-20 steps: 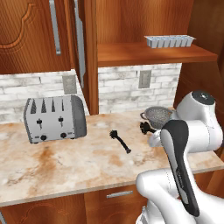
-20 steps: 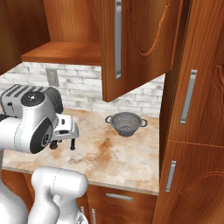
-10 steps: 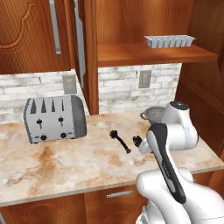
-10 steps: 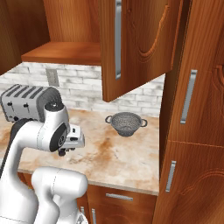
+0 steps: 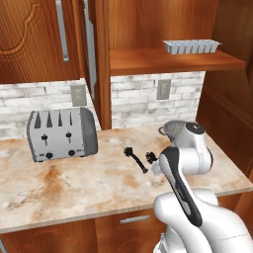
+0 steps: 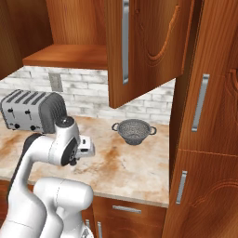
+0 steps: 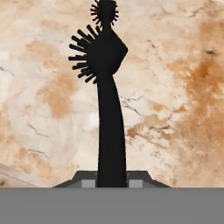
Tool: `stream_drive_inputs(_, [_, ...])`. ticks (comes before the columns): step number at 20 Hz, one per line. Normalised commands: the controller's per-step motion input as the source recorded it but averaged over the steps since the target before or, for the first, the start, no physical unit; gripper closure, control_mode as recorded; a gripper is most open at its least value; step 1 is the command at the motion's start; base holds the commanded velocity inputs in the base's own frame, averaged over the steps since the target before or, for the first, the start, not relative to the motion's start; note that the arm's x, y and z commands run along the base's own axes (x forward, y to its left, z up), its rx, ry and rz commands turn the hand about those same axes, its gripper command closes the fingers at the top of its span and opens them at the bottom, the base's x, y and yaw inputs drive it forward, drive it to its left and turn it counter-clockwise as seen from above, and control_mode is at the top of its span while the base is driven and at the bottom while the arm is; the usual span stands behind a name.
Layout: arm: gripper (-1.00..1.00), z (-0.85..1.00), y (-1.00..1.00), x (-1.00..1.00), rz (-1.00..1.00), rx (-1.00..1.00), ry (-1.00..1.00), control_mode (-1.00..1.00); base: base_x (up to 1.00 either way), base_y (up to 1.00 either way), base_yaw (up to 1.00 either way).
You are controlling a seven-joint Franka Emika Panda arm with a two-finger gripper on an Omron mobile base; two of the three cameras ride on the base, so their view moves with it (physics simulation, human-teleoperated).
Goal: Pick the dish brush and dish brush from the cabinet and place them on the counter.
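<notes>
**Second brush held over the counter, first one already lying there**

Take the toaster (image 5: 62,134) as your landmark, at the left of the counter (image 5: 74,190). Just to its right, the open cabinet (image 5: 148,29) rises, with a grey ice-cube tray (image 5: 191,46) on its shelf. Right of the toaster, out on the stone, one dish brush (image 5: 136,159) lies flat. Just beyond it, farther from the toaster, your gripper (image 5: 154,163) hangs low over the counter. In the hand view your jaws are narrow, clamped on the handle of the other dish brush (image 7: 105,87), whose bristly head points away over the marbled slab. Farthest from the toaster, behind the arm, sits the mesh colander (image 6: 133,131).
</notes>
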Motion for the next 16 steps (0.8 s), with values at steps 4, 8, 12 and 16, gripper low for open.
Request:
stream_drive_inputs(4, [1.00,-0.32,-0.02,0.31,0.00,0.00,-0.14,-1.00,0.00,0.00,0.00])
stream_drive_inputs(8, [1.00,-0.37,-0.22,0.43,0.00,0.00,-0.10,-1.00,0.00,0.00,0.00])
stream_drive_inputs(12, [1.00,-0.32,-0.23,0.42,0.00,0.00,-0.05,-1.00,0.00,0.00,0.00])
stream_drive_inputs(16, [1.00,-0.57,-0.12,0.22,0.00,-0.01,-0.07,-1.00,0.00,0.00,0.00])
